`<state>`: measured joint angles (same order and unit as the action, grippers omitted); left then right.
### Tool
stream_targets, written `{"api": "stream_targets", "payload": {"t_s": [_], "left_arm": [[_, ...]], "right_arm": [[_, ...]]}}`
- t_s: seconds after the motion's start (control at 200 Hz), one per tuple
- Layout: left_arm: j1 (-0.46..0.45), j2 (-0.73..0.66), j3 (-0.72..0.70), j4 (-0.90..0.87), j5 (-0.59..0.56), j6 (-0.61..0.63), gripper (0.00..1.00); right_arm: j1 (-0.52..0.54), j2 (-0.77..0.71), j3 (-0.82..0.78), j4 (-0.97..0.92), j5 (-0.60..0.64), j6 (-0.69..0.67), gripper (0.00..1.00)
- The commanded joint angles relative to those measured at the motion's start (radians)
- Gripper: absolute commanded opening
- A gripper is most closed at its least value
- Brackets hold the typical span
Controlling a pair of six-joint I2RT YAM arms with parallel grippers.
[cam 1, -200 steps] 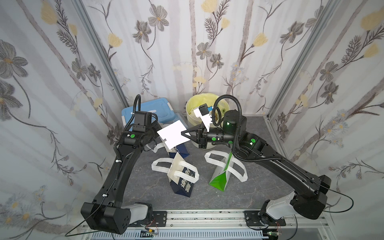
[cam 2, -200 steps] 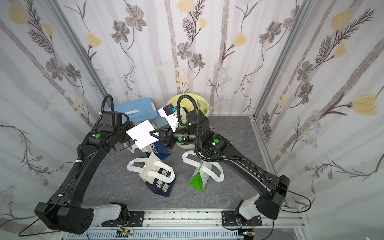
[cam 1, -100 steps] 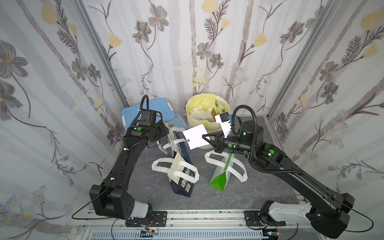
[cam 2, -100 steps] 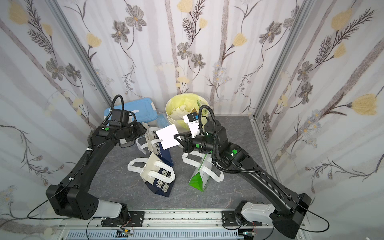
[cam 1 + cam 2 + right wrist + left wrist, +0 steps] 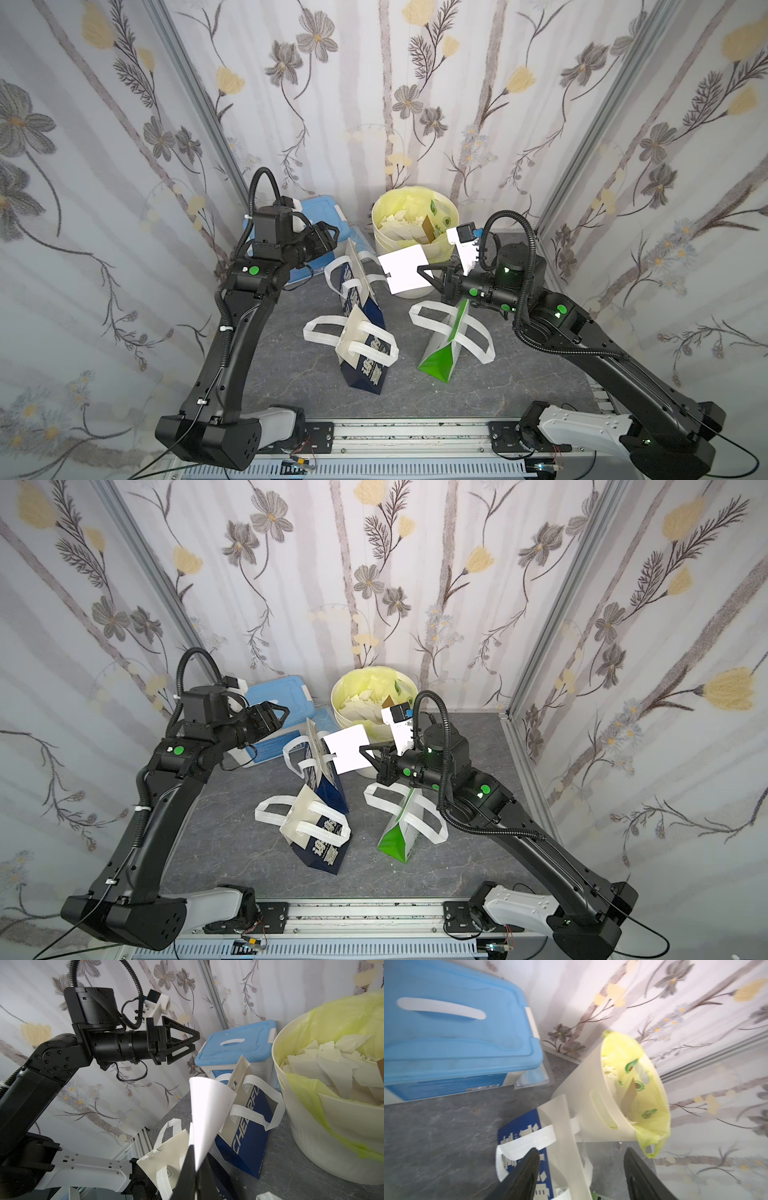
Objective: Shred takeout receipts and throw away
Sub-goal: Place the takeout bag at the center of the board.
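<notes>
A plain white takeout receipt (image 5: 405, 268) (image 5: 347, 748) hangs in the air in front of the bin, and my right gripper (image 5: 422, 270) (image 5: 363, 750) is shut on its right edge. The right wrist view shows that receipt (image 5: 207, 1109) curling up out of the closed right gripper (image 5: 195, 1153). My left gripper (image 5: 330, 233) (image 5: 283, 713) stands open and empty to the left, apart from the sheet, over the blue box. In the left wrist view the left gripper (image 5: 581, 1150) has nothing between its fingers. The cream bin (image 5: 446, 208) (image 5: 332, 1147) with a yellow liner holds several white paper pieces.
An upright navy bag (image 5: 357, 286) stands just left of the held sheet. Another navy bag (image 5: 365, 361) and a green-and-white bag (image 5: 444, 349) lie nearer the front. A blue-lidded box (image 5: 316, 208) (image 5: 446, 1032) sits at the back left beside the bin.
My left gripper opened and rose. The right gripper carried the sheet to the right and lower, in front of the bin.
</notes>
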<state>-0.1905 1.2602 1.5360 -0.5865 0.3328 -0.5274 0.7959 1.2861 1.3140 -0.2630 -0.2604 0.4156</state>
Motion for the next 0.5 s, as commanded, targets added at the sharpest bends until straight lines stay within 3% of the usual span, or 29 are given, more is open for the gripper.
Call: {"api": "stream_targets", "payload": {"t_s": [0.0, 0.185, 0.355, 0.495], "left_arm": [[-0.044, -0.033, 0.003, 0.203, 0.215, -0.023, 0.67], [-0.190, -0.006, 0.090, 0.286, 0.340, -0.028, 0.71], [-0.286, -0.020, 0.030, 0.468, 0.390, -0.124, 0.79], [-0.340, -0.021, -0.017, 0.554, 0.440, -0.178, 0.78]], "right_arm": [[-0.014, -0.022, -0.008, 0.026, -0.058, -0.002, 0.00], [-0.121, -0.100, -0.056, 0.111, -0.174, 0.004, 0.00], [-0.131, -0.152, -0.084, 0.193, -0.279, 0.049, 0.00], [-0.132, -0.187, -0.117, 0.285, -0.289, 0.120, 0.00]]}}
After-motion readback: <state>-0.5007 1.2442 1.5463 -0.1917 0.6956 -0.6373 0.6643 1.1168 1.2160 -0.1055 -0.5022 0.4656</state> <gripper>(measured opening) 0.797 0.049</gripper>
